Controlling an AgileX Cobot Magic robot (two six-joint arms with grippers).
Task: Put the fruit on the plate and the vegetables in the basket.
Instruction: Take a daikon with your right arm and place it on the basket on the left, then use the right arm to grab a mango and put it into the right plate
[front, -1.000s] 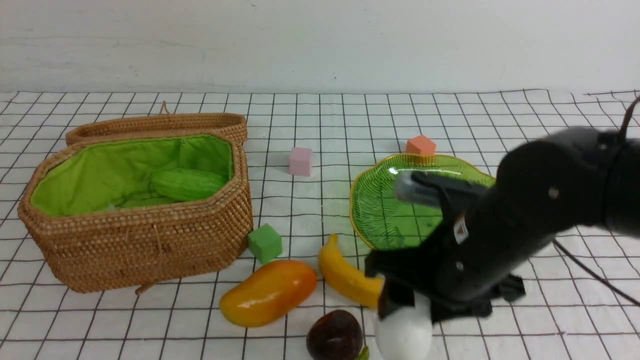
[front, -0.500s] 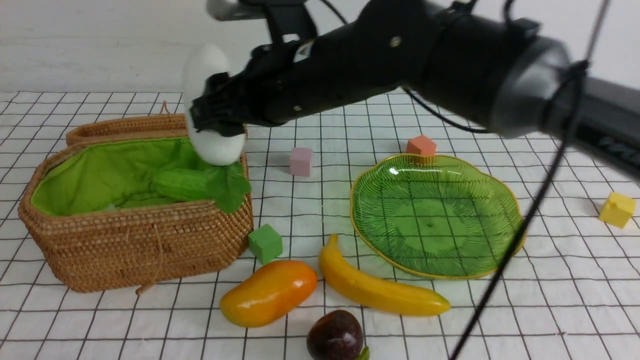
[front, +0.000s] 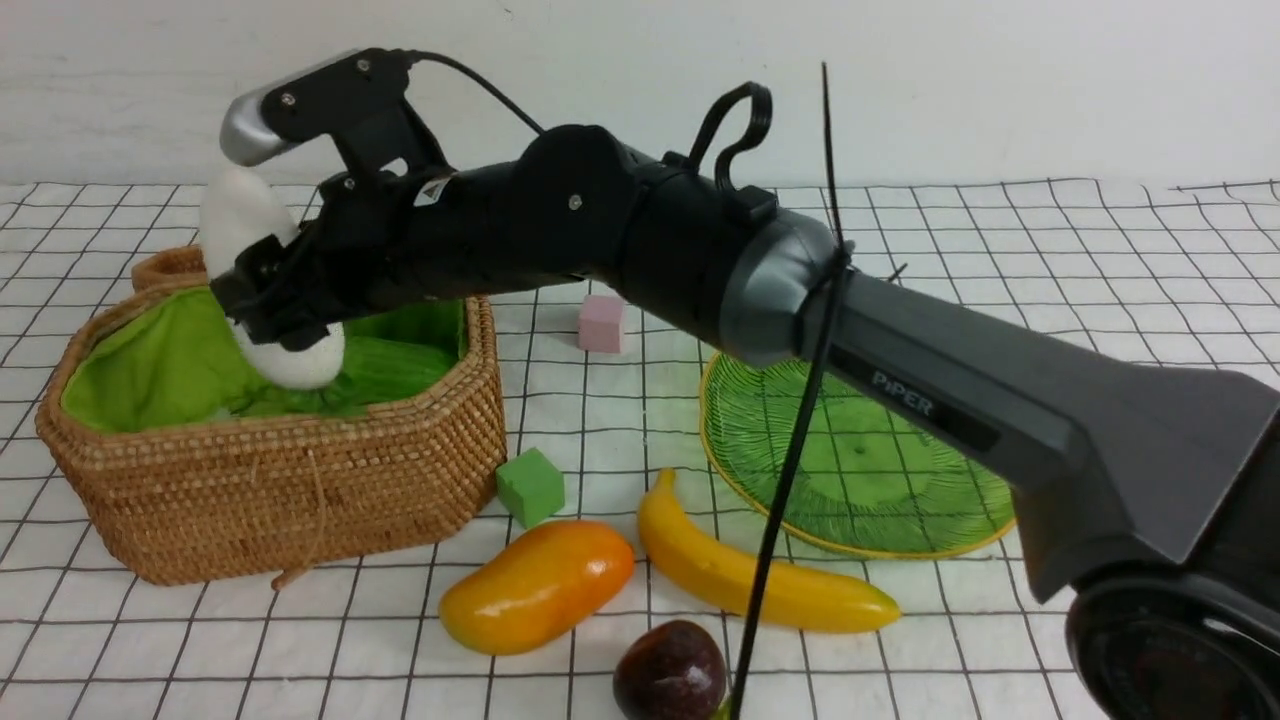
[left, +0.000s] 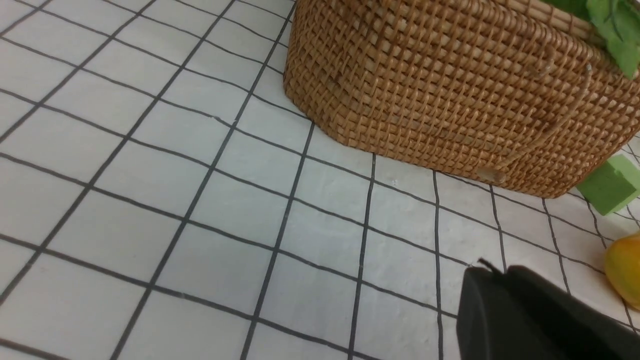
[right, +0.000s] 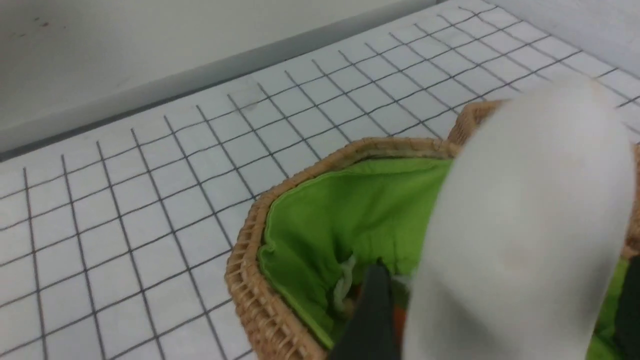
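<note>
Holding white vegetable (front: 238, 215) over basket (front: 300, 490), right gripper (front: 272, 300) opening around it. Step: vegetable drop-off. Next: lower slightly, let go inside. State of left gripper (left: 525, 315): cannot tell.

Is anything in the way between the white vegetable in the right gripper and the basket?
Nothing visible. The right gripper holds the white vegetable over the open basket; green lining shows below it, and the gourd lies off to one side.
</note>
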